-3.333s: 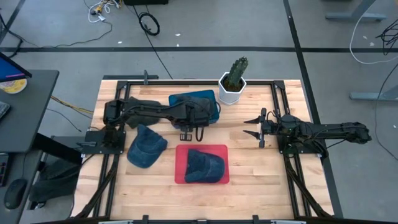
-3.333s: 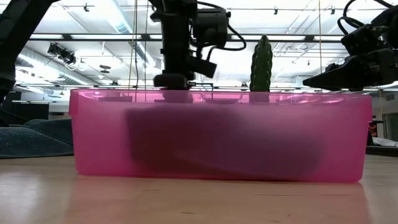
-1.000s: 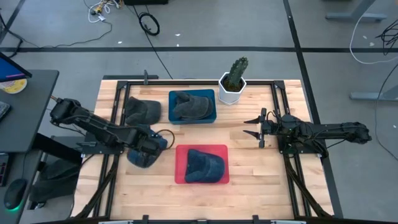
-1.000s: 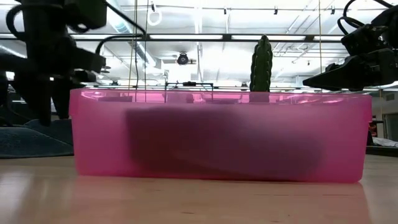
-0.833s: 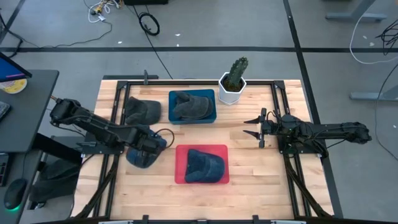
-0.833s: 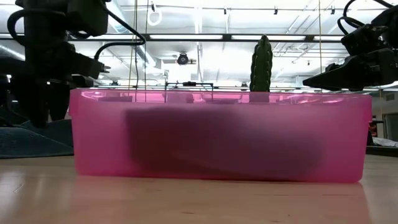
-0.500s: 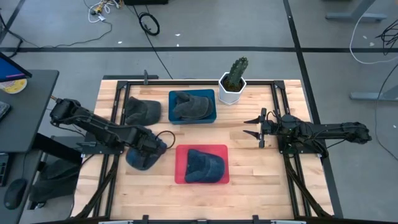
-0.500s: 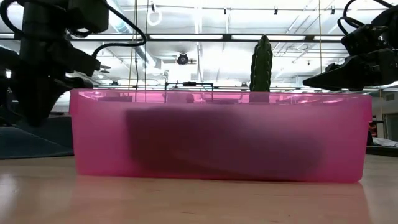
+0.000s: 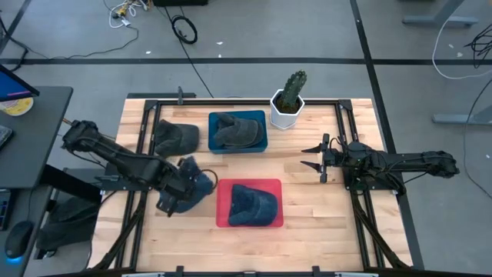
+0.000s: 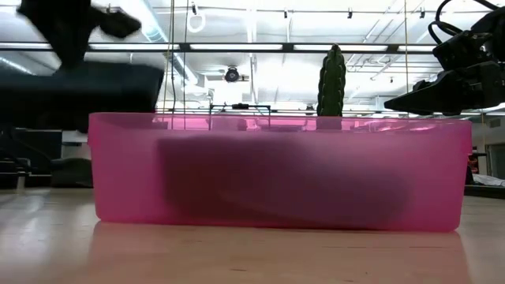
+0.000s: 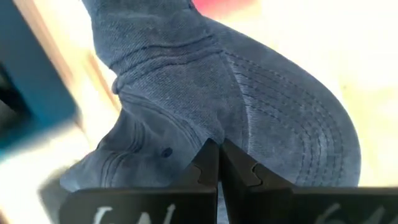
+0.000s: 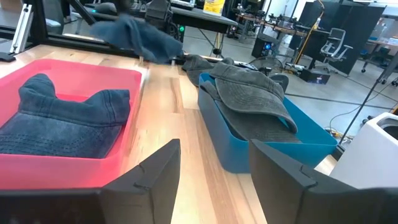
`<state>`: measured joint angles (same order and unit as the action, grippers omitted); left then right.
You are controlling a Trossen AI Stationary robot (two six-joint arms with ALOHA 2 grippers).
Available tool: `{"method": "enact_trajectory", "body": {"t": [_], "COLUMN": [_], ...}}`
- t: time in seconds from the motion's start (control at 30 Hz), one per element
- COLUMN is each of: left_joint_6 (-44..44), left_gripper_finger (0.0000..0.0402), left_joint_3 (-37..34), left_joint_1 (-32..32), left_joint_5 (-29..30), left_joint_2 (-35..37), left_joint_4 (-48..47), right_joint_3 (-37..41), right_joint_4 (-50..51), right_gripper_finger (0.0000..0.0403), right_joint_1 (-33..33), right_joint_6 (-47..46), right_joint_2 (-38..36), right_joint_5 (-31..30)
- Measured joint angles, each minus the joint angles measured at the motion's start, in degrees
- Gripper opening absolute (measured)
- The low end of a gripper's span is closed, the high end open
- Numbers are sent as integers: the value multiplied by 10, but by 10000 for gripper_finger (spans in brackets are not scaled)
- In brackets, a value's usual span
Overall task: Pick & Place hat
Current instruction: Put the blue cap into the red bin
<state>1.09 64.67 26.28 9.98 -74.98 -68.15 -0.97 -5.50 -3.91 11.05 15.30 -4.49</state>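
Note:
My left gripper (image 9: 178,191) is shut on a blue denim hat (image 9: 197,183), held up just left of the red tray (image 9: 223,209). In the low view the hat (image 10: 79,93) shows as a dark shape above the tray's rim height. A second denim hat (image 9: 252,204) lies in the red tray. A grey hat (image 9: 237,131) lies in the blue tray (image 9: 261,145), and another grey hat (image 9: 175,137) rests on the table. My right gripper (image 9: 314,156) waits open at the table's right. My left gripper pinches a raised fold of the denim (image 11: 214,134) between its two fingers, close to where the crown meets the stitched brim (image 11: 298,130). The fingers come from above, somewhat slanted. The hat hangs around and below them, clear of the table.
A cactus in a white pot (image 9: 289,101) stands at the far edge, right of the blue tray. Black frame rails (image 9: 346,123) run along the table's sides. Bare wood lies right of the red tray and along the near edge.
My left gripper has shut on the denim hat that lay on the table left of the red tray. It has then risen with the hat and shifted a little toward the red tray. The hat has bunched up and come clear of the table.

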Motion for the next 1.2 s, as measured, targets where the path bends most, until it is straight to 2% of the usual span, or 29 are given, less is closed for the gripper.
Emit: {"method": "enact_trajectory", "body": {"t": [0.27,0.5,0.7,0.8,1.03,1.2], "left_joint_6": [135,240,320,347,444,457], "left_gripper_finger": [3,2,2,2,2,2], "left_joint_3": [93,171,255,289,303,302], "left_joint_1": [33,33,47,50,46,39], "left_joint_5": [66,101,170,175,174,171], "left_joint_2": [-40,-148,-238,-267,-300,-329], "left_joint_4": [-1,2,16,36,148,148], "right_joint_3": [0,0,0,0,0,0], "right_joint_4": [0,0,0,0,0,0], "right_gripper_finger": [193,193,193,193,193,193], "right_joint_1": [0,0,0,0,0,0], "right_joint_6": [0,0,0,0,0,0], "right_joint_2": [0,0,0,0,0,0], "right_joint_5": [0,0,0,0,0,0]}}
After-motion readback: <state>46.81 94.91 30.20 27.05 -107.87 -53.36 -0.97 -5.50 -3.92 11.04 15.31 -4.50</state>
